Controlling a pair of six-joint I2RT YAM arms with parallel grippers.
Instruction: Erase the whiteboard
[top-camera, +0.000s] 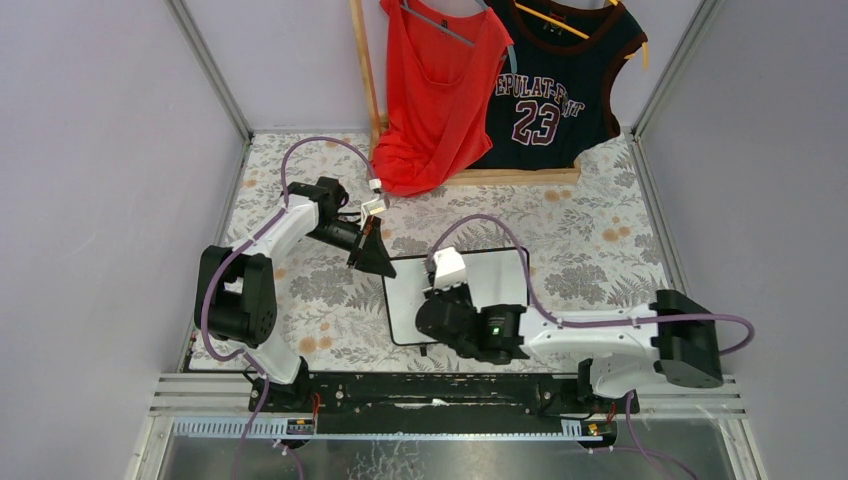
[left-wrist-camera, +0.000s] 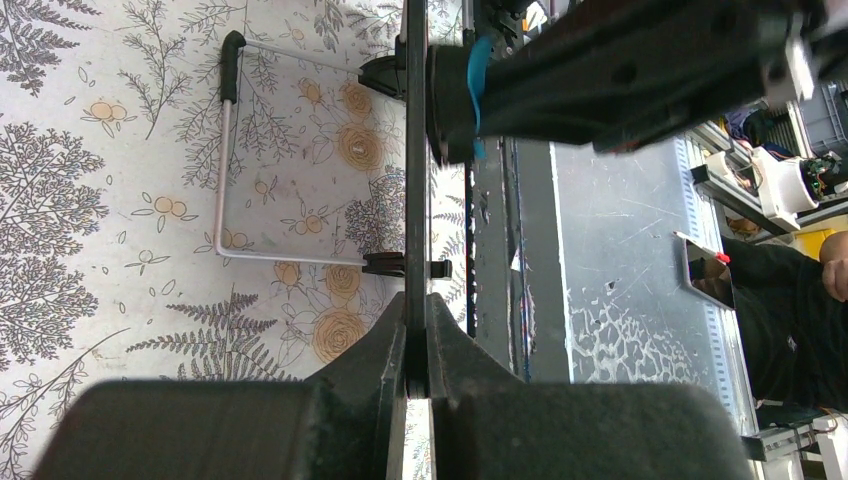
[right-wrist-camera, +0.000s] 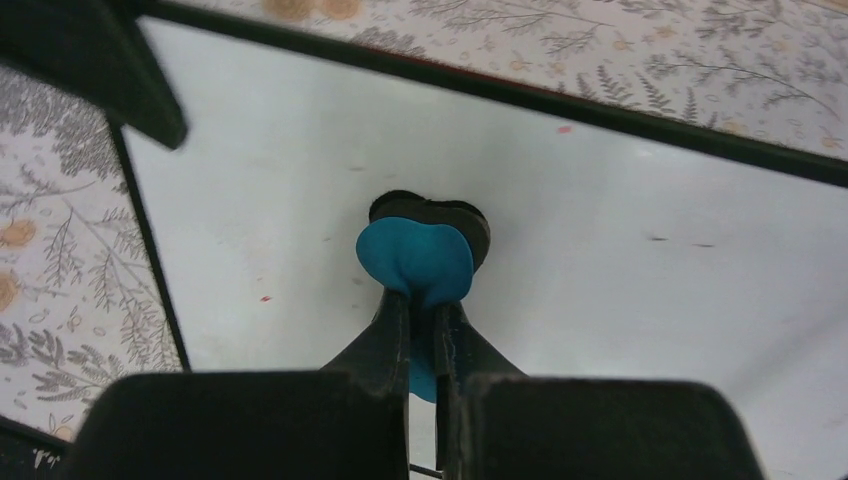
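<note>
The whiteboard (top-camera: 403, 300) stands propped up on the floral cloth in front of the arms. In the right wrist view its white face (right-wrist-camera: 620, 230) shows only a few tiny red specks (right-wrist-camera: 265, 298). My left gripper (top-camera: 372, 258) is shut on the board's far left edge, which the left wrist view shows edge-on (left-wrist-camera: 415, 150) between the jaws of the left gripper (left-wrist-camera: 417, 340). My right gripper (top-camera: 441, 298) is shut on a blue eraser (right-wrist-camera: 415, 260) with a dark pad and presses it onto the board; the right gripper (right-wrist-camera: 425, 312) stands over the board's left half. The eraser also shows in the left wrist view (left-wrist-camera: 478, 70).
A wooden rack base (top-camera: 510, 178) at the back carries a red top (top-camera: 440, 90) and a black jersey (top-camera: 560, 80). The board's wire stand (left-wrist-camera: 225, 180) with black feet sticks out underneath. Grey walls close in both sides.
</note>
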